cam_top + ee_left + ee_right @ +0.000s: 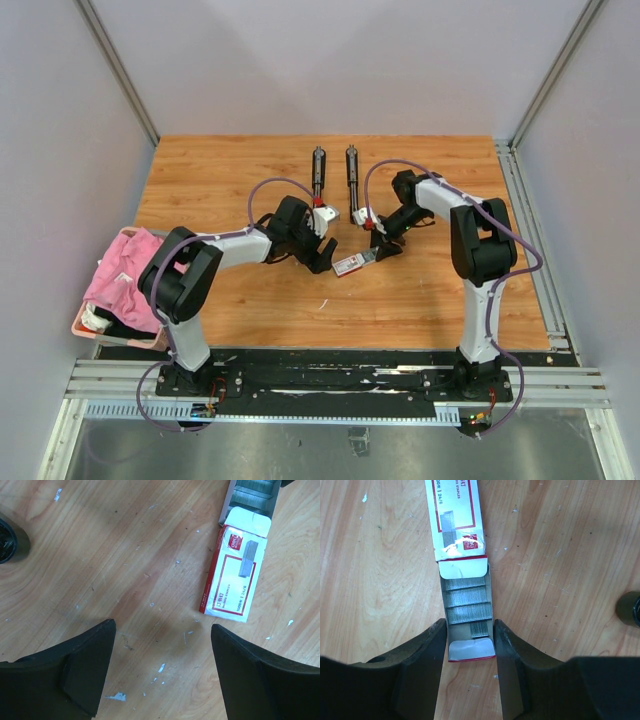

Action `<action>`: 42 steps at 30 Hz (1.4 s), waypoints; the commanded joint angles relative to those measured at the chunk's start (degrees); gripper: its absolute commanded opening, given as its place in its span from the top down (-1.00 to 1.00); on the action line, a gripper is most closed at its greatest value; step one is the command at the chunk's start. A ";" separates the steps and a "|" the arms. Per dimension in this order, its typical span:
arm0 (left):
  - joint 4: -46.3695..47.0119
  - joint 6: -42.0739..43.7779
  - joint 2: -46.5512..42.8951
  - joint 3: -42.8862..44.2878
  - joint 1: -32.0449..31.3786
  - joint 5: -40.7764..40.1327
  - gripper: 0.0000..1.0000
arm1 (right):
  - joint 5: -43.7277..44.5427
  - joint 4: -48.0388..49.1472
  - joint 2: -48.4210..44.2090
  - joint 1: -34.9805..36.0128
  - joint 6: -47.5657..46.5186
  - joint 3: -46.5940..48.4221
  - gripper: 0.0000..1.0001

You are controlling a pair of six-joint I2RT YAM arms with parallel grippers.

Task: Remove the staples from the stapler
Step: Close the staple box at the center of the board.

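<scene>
The staples (466, 611) lie in four silvery strips inside the slid-out cardboard tray (470, 650), between the fingers of the right gripper (469, 627); its jaws stand partly closed, pressing the tray's two sides; one red-and-white box sleeve (231, 575) lies on the wooden table (100, 555); the left gripper (162, 627) hovers near it, spread wide, holding nothing; a stapler (318, 178) and a second stapler (352, 175) lie side by side beyond.

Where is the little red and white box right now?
The red and white box lies mid-table in the top view, just nearer than the black stapler parts; the right gripper pinches its slid-out tray.
</scene>
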 commanded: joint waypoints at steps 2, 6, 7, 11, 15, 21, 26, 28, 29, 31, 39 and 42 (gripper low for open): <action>-2.85 -0.35 1.16 -0.01 -0.61 2.21 -0.64 | -0.90 -0.94 -2.78 1.37 -0.73 -1.35 0.13; -3.74 0.54 -0.05 -1.09 -0.60 1.00 -0.64 | -0.58 -0.29 -2.78 1.47 -0.20 -1.51 0.13; -3.99 0.76 -0.31 -1.44 -0.60 0.65 -0.64 | -0.49 -0.17 -2.77 1.57 -0.12 -1.57 0.13; -4.98 0.48 0.12 -1.59 -0.60 0.74 -0.64 | -0.16 -0.15 -2.66 1.69 -0.11 -1.55 0.13; -6.73 -0.14 1.81 -0.12 -0.69 0.13 -0.64 | 0.38 -0.15 -2.72 1.88 -0.12 -1.58 0.13; -7.79 -0.11 2.77 0.61 -1.48 -1.00 -0.63 | 0.87 -0.08 -2.48 2.27 -0.59 -1.85 0.13; -9.44 0.12 3.99 1.73 -2.42 -2.05 -0.63 | 0.84 0.06 -3.36 2.46 -0.73 -2.22 0.14; -10.22 0.23 4.39 2.20 -2.45 -2.00 -0.63 | 1.05 0.53 -3.95 2.62 -0.82 -2.81 0.13; -10.71 0.27 4.50 2.44 -2.45 -2.02 -0.63 | 1.24 0.88 -4.25 2.77 -0.82 -3.15 0.13; -11.53 0.30 4.60 2.64 -2.45 -2.22 -0.63 | 1.36 1.23 -4.51 2.89 -0.81 -3.42 0.14; -9.06 0.66 0.74 0.21 -2.00 -0.35 -0.66 | 1.96 1.78 -4.46 3.16 -0.58 -3.86 0.14; -6.59 -0.08 -1.13 -1.34 -1.13 1.84 -0.68 | 2.31 1.95 -4.40 3.17 -0.42 -3.90 0.14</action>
